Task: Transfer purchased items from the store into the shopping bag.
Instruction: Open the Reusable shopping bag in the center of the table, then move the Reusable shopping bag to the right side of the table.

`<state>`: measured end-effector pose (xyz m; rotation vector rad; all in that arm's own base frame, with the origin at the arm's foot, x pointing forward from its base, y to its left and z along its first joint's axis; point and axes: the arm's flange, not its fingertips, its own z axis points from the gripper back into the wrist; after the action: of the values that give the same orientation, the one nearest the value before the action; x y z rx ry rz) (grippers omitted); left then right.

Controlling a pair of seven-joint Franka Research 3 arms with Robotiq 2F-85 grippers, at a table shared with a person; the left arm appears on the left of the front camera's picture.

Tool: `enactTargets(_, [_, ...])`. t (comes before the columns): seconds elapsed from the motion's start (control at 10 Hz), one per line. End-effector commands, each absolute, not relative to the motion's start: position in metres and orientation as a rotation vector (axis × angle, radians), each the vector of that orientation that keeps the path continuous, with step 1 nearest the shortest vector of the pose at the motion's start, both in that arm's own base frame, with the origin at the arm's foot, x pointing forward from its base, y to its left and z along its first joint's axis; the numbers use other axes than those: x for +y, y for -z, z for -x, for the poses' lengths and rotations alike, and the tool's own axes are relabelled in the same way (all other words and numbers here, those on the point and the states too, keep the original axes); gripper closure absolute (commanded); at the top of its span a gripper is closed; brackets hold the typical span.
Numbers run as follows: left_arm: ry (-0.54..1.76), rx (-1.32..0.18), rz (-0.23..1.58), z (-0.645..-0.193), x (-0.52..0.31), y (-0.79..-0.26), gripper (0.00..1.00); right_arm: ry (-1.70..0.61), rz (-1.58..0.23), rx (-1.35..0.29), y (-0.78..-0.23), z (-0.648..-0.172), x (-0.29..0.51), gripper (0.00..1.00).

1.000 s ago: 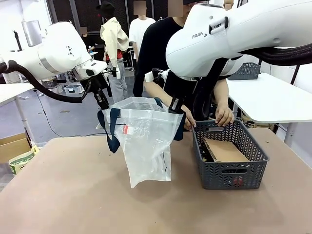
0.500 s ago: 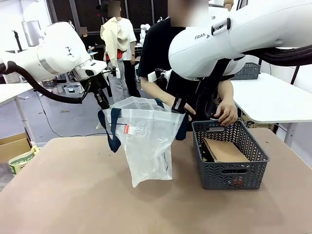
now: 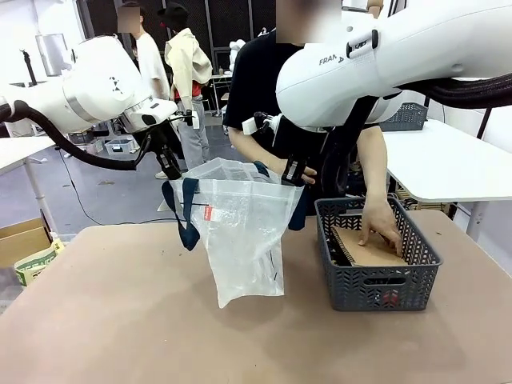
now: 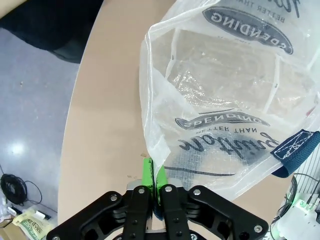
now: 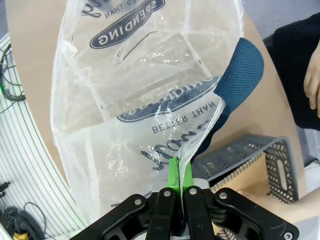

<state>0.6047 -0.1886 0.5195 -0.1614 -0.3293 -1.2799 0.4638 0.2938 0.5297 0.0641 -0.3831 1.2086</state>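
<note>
The translucent shopping bag (image 3: 240, 228) with navy handles and a red tag hangs open above the table, held at its rim from both sides. My left gripper (image 3: 170, 166) is shut on the bag's left rim (image 4: 152, 162); my right gripper (image 3: 292, 172) is shut on its right rim (image 5: 181, 167). In the wrist views the green pads (image 4: 147, 172) (image 5: 173, 172) pinch the plastic edge. A tan spiral notebook lies in the dark grey basket (image 3: 376, 284), and the person's hand (image 3: 382, 228) rests on it. The bag's inside (image 5: 135, 90) looks empty.
The basket stands on the table at the right, close beside the bag. The person stands behind it at the far edge. A cardboard box (image 3: 20, 240) sits off the table at the left. The brown tabletop (image 3: 120, 320) stretches wide in front.
The person's hand has come down from the basket's far rim onto the tan spiral notebook inside it. Both grippers and the bag have stayed put.
</note>
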Motion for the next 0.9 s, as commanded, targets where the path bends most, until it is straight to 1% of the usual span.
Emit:
enactTargets(0.0, [1.278,-0.329,0.16,-0.6053,-0.1864,-0.5196,1.0,-1.209,-0.06,-0.379,-0.5294,-0.4641,0.2919,1.0])
enactTargets(0.8, [1.278,-0.329,0.16,-0.6053,-0.1864,-0.5196,1.0,-1.209,-0.06,-0.379,-0.5294,-0.4641,0.2919,1.0])
